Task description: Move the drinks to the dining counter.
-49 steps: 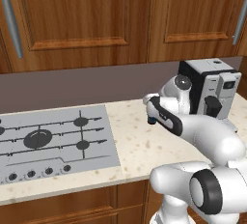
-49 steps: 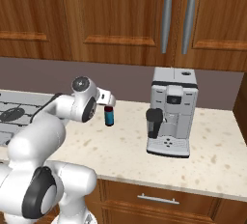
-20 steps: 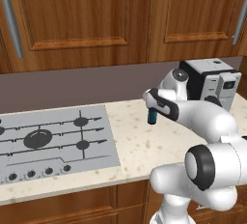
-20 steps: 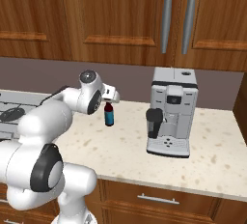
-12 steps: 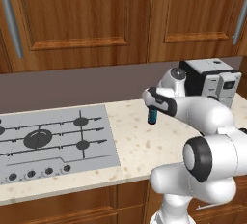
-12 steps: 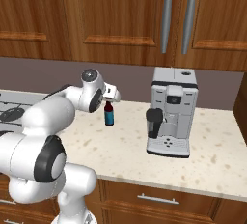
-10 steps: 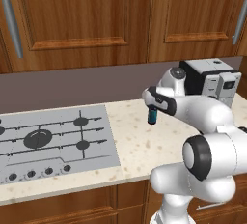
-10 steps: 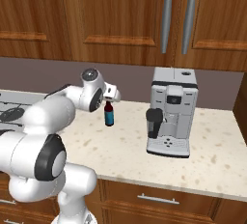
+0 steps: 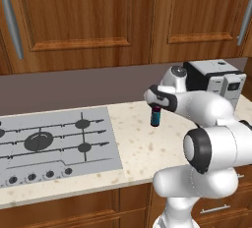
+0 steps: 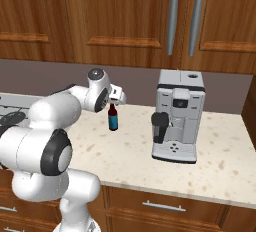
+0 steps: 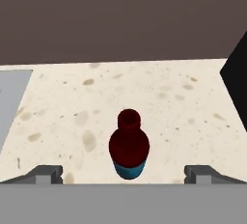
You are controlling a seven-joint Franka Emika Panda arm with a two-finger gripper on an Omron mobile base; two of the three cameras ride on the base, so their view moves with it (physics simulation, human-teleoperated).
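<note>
Bottle (image 11: 129,147), one, is standing upright on the counter (image 9: 138,143) between stovetop (image 9: 51,141) and coffee machine (image 10: 177,118); gripper (image 11: 123,174) is hovering above it, jaws fully spread, holding nothing.

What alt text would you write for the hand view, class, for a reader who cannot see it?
A short dark-red bottle with a blue label stands upright on a beige speckled counter, centred between the open gripper's two grey fingertips. A grey stovetop edges in at left, before a dark backsplash.

My arm (image 9: 211,119) is made of glossy white rounded segments with dark round joint caps, and my gripper (image 11: 128,172) ends in two small grey square finger tips.
</note>
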